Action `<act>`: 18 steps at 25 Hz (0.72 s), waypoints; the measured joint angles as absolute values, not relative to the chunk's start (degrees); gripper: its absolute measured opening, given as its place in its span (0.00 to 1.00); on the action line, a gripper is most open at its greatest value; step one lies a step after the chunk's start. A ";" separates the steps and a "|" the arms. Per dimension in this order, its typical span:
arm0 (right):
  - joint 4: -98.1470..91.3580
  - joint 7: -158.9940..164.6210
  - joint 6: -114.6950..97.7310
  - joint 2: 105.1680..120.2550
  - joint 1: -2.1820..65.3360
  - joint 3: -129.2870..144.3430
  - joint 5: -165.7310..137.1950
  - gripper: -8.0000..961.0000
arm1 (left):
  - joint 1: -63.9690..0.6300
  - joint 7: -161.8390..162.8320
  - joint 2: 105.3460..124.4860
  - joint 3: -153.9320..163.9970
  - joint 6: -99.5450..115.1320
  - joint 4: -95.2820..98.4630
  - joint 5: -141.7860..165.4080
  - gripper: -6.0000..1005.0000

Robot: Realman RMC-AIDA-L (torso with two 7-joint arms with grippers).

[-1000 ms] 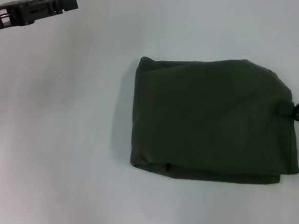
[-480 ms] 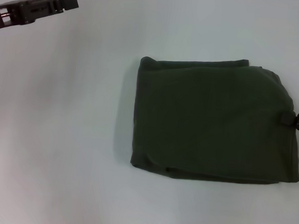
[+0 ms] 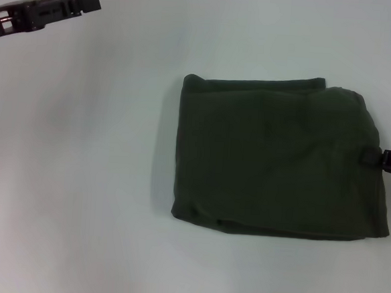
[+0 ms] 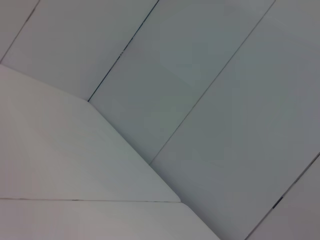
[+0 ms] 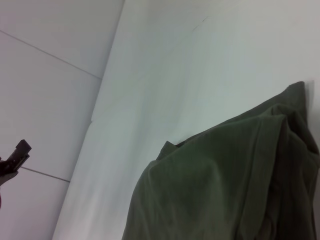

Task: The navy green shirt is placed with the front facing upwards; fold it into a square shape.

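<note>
White tabletop (image 3: 79,178) runs under everything, and the shirt (image 3: 275,159) lies on it toward the right, folded into a near-square bundle, plain green side up. At its right edge the right gripper (image 3: 377,156) touches the cloth, one finger on top, apparently pinching the fold. Far off at the back left, the left gripper (image 3: 85,2) hangs above the table, well apart from the shirt; whether it's spread or closed, I can't tell.

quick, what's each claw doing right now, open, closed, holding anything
Left claw: raised at the far left, away from the shirt, holding nothing; open or closed cannot be told.
Right claw: at the shirt's right edge; closed, holding the cloth.
</note>
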State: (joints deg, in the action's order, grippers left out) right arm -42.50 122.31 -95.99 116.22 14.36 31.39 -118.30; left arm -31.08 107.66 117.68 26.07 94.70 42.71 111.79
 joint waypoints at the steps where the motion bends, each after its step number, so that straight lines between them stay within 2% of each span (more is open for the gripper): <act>1: -42.28 122.14 -95.98 116.10 14.50 31.50 -118.30 0.09 | -31.06 107.66 117.68 26.06 94.68 42.71 111.79 0.69; 12: -39.35 120.90 -95.95 114.98 15.51 30.99 -119.63 0.09 | -30.93 107.58 117.45 25.93 94.03 42.64 111.44 0.69; 15: -39.39 120.94 -95.44 114.67 15.19 29.62 -119.64 0.31 | -30.93 107.49 117.42 25.94 94.03 42.62 111.40 0.69; 18: -39.40 121.09 -94.65 114.05 14.57 27.01 -119.64 0.44 | -30.93 107.35 117.41 25.99 94.03 42.62 111.36 0.69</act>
